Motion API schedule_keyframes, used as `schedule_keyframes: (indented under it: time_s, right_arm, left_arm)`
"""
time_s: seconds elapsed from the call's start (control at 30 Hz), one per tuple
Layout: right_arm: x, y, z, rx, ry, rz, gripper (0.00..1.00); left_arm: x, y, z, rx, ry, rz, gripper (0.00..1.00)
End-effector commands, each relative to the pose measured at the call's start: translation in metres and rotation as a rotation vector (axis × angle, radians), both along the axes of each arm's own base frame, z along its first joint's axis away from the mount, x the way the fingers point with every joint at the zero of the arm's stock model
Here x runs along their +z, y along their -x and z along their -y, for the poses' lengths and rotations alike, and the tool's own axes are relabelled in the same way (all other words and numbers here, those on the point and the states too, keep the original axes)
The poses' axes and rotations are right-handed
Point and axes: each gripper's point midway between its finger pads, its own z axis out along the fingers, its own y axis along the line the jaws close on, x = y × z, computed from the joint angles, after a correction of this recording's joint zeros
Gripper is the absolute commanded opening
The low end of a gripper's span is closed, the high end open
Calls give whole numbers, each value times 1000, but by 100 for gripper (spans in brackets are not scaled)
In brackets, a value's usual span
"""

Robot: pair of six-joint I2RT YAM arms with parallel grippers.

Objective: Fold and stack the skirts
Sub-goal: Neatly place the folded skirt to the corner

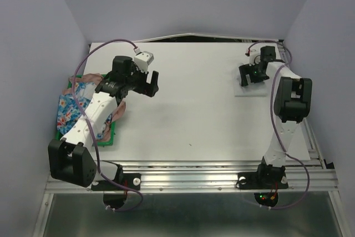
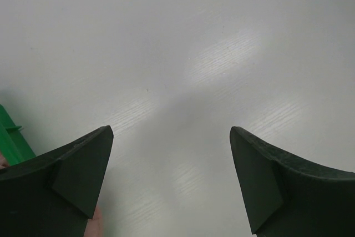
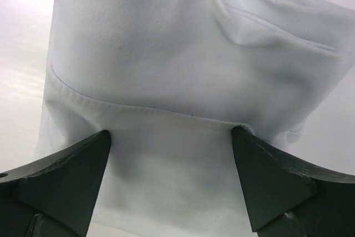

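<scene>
Top view: a white table (image 1: 194,120) is being seen from above, with two arms bolted at its near edge. The left gripper (image 1: 150,85) is being held over the left half of the table, its fingers spread apart and released. Just to its left, a green tray (image 1: 108,139) is being filled by two skirts. The blue flowered skirt (image 1: 71,109) is lying bunched in the tray and is spilling over its left rim. The dusty-pink skirt (image 1: 93,77) is showing at the tray's far end and along its right side. The right gripper (image 1: 250,76) is being held at the far right of the table, over the white skirt (image 1: 244,90), which is lying there as a flat folded rectangle, well apart from the tray.

Left wrist view: the two dark fingers of the left gripper (image 2: 171,130) are being held wide apart, with bare table (image 2: 222,54) showing between them. A corner of the green tray (image 2: 11,134) is being glimpsed at the left edge.

Right wrist view: the fingers of the right gripper (image 3: 171,132) are being held wide apart and released, both over the white skirt (image 3: 166,54), which is filling most of the view. A stitched seam is running across the cloth from one fingertip to the other. Whether the tips are touching the cloth cannot be told. Bare table (image 3: 22,26) is showing at the left edge
</scene>
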Motion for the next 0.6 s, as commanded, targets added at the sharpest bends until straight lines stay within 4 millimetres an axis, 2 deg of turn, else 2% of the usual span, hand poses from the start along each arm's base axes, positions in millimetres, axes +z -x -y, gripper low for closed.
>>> schedule_keyframes:
  time_s: [0.0, 0.07, 0.13, 0.23, 0.37, 0.5, 0.57]
  right_arm:
    - [-52, 37, 70, -62, 78, -213, 95]
    - [-58, 43, 88, -62, 74, -234, 95]
    - [-61, 44, 98, -58, 80, -236, 95]
    - [-65, 46, 104, -39, 85, -243, 95]
    - [-56, 40, 113, -36, 105, -218, 95]
    - [-46, 36, 122, -46, 129, -211, 95]
    - [-50, 42, 123, -44, 135, -243, 95]
  left_arm:
    - [30, -13, 5, -30, 19, 68, 99]
    - [30, -17, 4, -25, 19, 65, 99]
    - [30, -20, 4, -27, 25, 63, 99]
    - [31, -25, 4, -16, 30, 59, 99]
    - [29, -30, -1, 7, 24, 38, 99]
    - [29, -33, -12, 39, 17, 19, 98]
    - [32, -34, -19, 55, 16, 22, 99]
